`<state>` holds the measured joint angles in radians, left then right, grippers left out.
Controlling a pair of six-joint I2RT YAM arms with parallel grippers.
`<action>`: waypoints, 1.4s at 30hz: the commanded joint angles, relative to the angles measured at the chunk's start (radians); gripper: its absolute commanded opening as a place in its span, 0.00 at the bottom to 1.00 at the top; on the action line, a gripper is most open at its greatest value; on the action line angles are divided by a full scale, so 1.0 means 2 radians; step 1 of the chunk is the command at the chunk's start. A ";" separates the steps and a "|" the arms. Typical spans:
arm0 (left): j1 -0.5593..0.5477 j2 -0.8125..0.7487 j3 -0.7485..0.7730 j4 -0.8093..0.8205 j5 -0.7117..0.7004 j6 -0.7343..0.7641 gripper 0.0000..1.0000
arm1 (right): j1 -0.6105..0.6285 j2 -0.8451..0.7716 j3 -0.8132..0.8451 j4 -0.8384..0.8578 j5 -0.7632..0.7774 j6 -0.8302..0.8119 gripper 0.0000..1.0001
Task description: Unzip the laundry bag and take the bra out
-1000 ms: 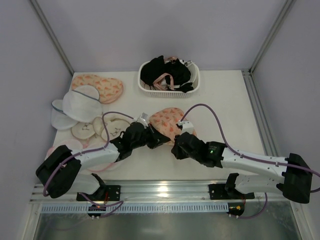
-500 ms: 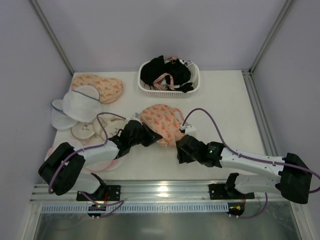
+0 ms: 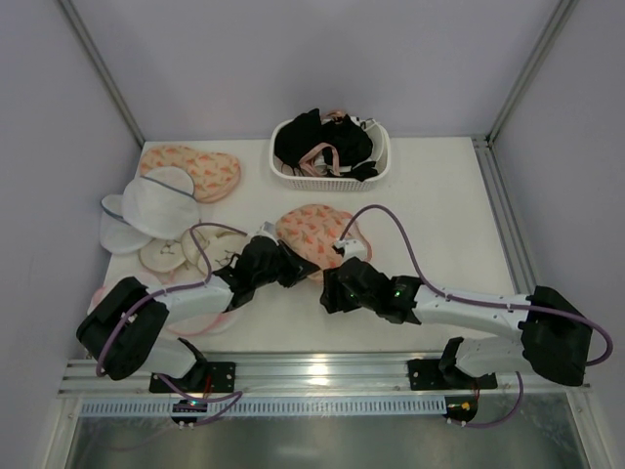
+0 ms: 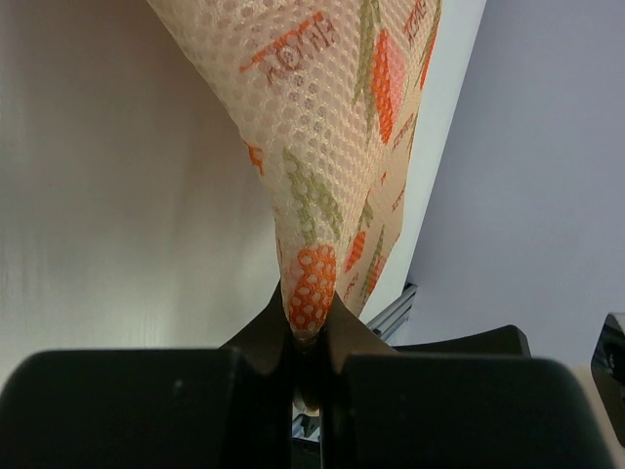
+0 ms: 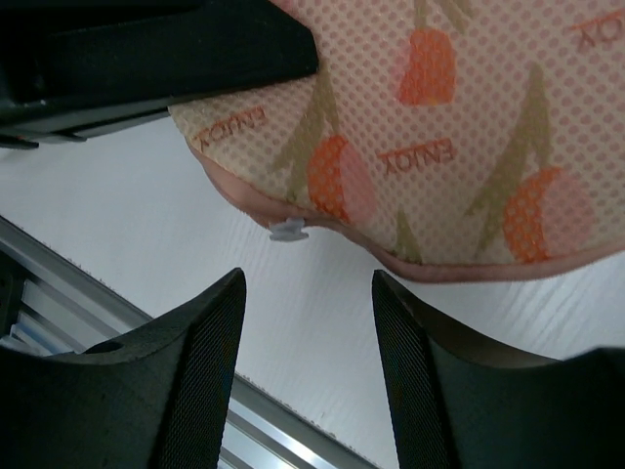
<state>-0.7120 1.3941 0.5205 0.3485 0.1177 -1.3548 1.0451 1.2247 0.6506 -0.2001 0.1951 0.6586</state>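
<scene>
Nearward of the white basket (image 3: 379, 168), toward the arm bases and apart from it, the laundry bag (image 3: 314, 233) is lying on the worktop (image 3: 439, 225) with its orange-pink print facing up. I am gripping it with the left hand (image 3: 285, 266), which is sitting at the bag's edge on the side away from the basket. Its fingers (image 4: 259, 337) are pinching shut on a drawn-up fold of the printed mesh. The right hand (image 5: 308, 285) is hovering over the worktop, farther from the basket than the bag. Its jaws are standing apart with nothing between them, just short of the pink zip rim (image 5: 439, 270). A small grey zip pull (image 5: 288, 232) is jutting from that rim ahead of the gap. Black garments (image 3: 312, 142) are filling the basket. Left of the basket a second peach printed bag (image 3: 195, 168) is lying, with white mesh bags (image 3: 156, 205) and cream round bags (image 3: 186, 252) nearward of it.
</scene>
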 commanded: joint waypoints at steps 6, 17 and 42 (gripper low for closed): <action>-0.004 -0.011 -0.004 0.037 0.013 -0.004 0.00 | -0.001 0.065 0.051 0.067 0.028 -0.007 0.54; -0.004 -0.011 -0.014 0.044 0.014 -0.007 0.00 | -0.001 0.037 0.054 0.010 0.086 0.000 0.04; 0.033 -0.011 0.040 -0.036 0.096 0.096 0.00 | -0.006 0.005 0.047 -0.242 0.155 0.031 0.04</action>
<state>-0.6708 1.3788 0.5461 0.2951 0.2295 -1.2633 1.0439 1.2114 0.7265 -0.5198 0.3691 0.6926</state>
